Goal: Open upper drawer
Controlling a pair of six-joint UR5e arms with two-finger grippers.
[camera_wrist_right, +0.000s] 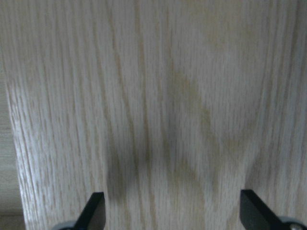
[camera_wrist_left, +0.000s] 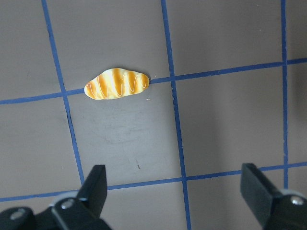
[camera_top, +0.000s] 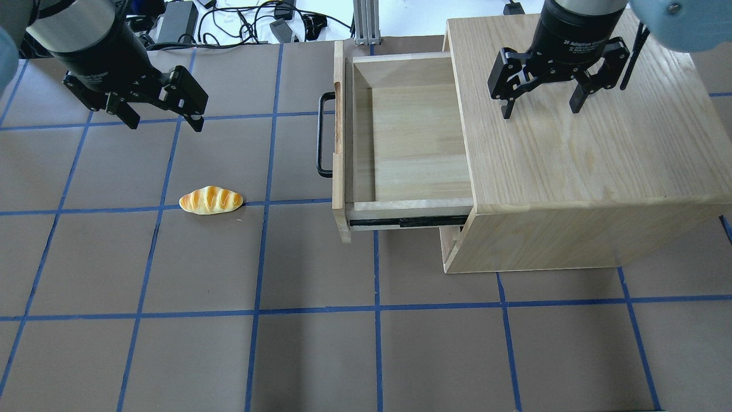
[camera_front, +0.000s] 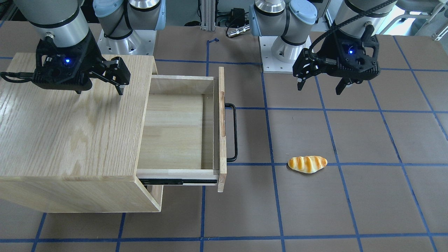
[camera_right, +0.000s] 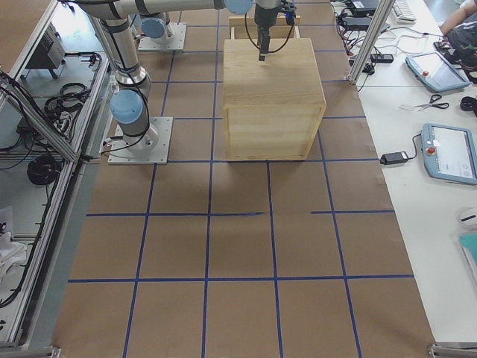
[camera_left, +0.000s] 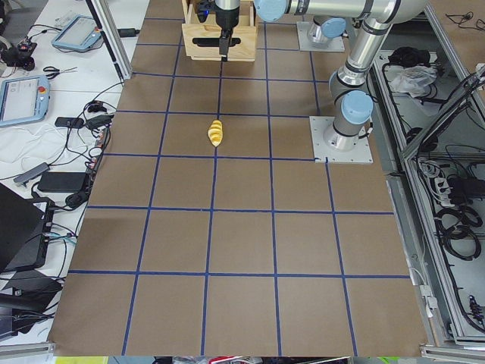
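Note:
The upper drawer (camera_front: 175, 133) (camera_top: 412, 143) is pale wood and stands pulled far out of the oak-grained cabinet (camera_front: 70, 122) (camera_top: 583, 154). It is empty inside. Its black bar handle (camera_front: 233, 133) (camera_top: 323, 134) is free, with no gripper on it. My right gripper (camera_front: 99, 91) (camera_top: 541, 111) hovers open over the cabinet top, which fills the right wrist view (camera_wrist_right: 153, 96). My left gripper (camera_front: 319, 89) (camera_top: 167, 126) is open and empty above the table, away from the handle. In the left wrist view the left gripper (camera_wrist_left: 175, 191) has its jaws wide apart.
A toy bread roll (camera_front: 307, 164) (camera_top: 210, 200) (camera_wrist_left: 116, 83) lies on the brown mat on a blue tape line, farther from the drawer front than the left gripper is. A black slide rail (camera_top: 409, 221) shows under the drawer's side.

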